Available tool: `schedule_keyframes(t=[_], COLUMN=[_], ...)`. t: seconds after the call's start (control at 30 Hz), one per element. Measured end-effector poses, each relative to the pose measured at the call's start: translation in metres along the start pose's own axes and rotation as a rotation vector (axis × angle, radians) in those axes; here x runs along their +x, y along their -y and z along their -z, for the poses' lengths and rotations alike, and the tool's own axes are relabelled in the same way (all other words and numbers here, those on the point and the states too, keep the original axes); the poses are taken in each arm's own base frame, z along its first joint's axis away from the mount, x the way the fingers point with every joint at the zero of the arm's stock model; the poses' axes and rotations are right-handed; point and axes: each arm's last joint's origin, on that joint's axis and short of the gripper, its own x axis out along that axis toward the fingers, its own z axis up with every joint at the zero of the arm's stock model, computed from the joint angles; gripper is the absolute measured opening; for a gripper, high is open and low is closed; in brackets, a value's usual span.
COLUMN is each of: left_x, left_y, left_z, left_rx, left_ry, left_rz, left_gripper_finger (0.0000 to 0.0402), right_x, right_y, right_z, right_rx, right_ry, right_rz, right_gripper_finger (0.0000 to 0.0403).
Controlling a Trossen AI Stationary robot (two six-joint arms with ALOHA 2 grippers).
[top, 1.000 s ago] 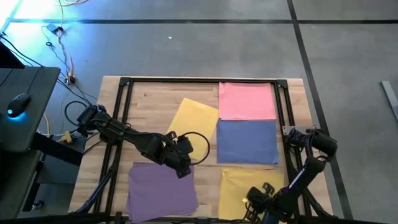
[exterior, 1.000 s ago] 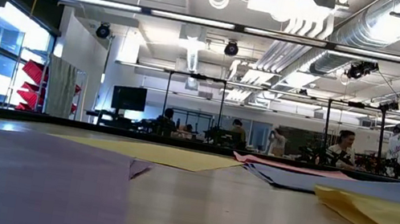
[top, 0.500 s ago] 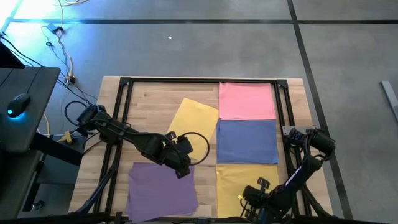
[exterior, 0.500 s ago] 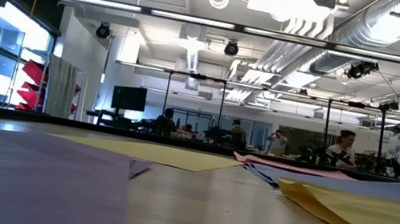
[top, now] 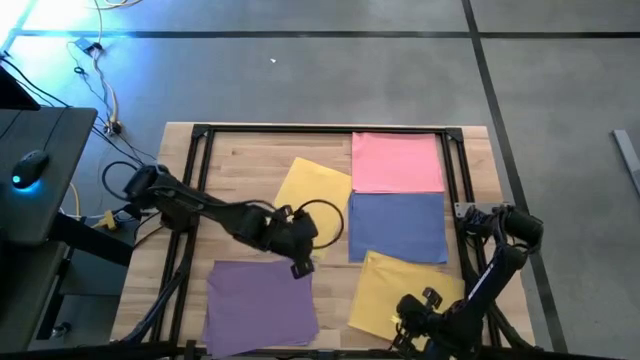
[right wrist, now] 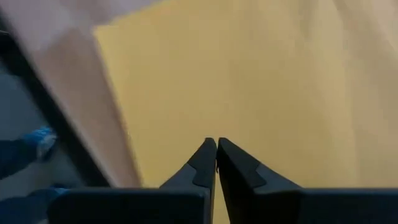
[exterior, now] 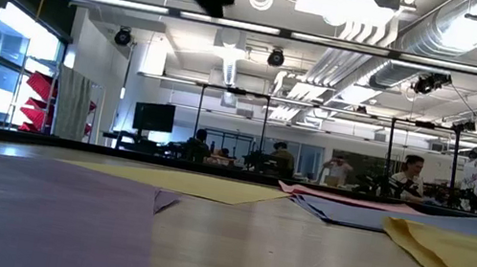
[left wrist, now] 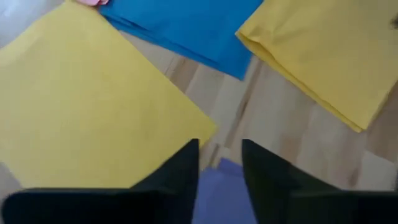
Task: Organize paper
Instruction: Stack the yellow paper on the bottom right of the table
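Observation:
Five sheets of paper lie flat on the wooden table. A pink sheet (top: 397, 160) is at the far right, with a blue one (top: 397, 228) just nearer. A yellow sheet (top: 312, 195) lies askew in the middle and a purple one (top: 258, 300) at the near left. A second yellow sheet (top: 425, 285) lies askew at the near right, its far corner over the blue sheet's near edge. My left gripper (left wrist: 219, 149) hangs open above the purple sheet's far right corner (left wrist: 217, 183). My right gripper (right wrist: 216, 144) is shut over the near-right yellow sheet (right wrist: 261, 74), close to its near left edge. My right gripper points down at the near-right yellow sheet with shut fingers. Whether the fingertips touch the sheet, I cannot tell.
A black metal frame (top: 200, 200) runs along the table's left, far and right sides. A dark side desk with a mouse (top: 30, 170) stands left of the table. Bare wood shows between the purple sheet and the near-right yellow one. People sit in the room behind.
The near-right yellow sheet has slid a little toward the table's left and far edges, then turned on the table, and now lies askew. My right gripper has risen above it. My left gripper has gone a little toward the table's right edge.

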Motion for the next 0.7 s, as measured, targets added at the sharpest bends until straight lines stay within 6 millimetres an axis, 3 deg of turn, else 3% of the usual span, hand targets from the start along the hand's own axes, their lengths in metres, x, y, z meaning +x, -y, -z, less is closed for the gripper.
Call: schedule_keyframes(t=[0.1, 0.27, 0.4, 0.7], left_x=[0.024, 0.053, 0.055, 0.051], left_y=[-0.012, -0.033, -0.035, -0.025], left_z=[0.003, 0.014, 0.018, 0.021], left_rx=[-0.017, -0.091, -0.092, -0.078], left_ry=[0.006, -0.032, -0.067, -0.087], left_rz=[0.048, 0.091, 0.107, 0.160], left_gripper_finger=[0.0176, 0.0198, 0.0193, 0.0186], right_x=[-0.003, 0.028, 0.051, 0.062], right_y=[0.000, 0.016, 0.026, 0.025], right_z=[0.000, 0.011, 0.021, 0.026], right_rx=[0.028, 0.163, 0.182, -0.023], right_ry=[0.004, -0.008, -0.020, -0.026], right_rz=[0.000, 0.097, 0.084, -0.018], right_gripper_finger=[0.0043, 0.0053, 0.0028, 0.0000])
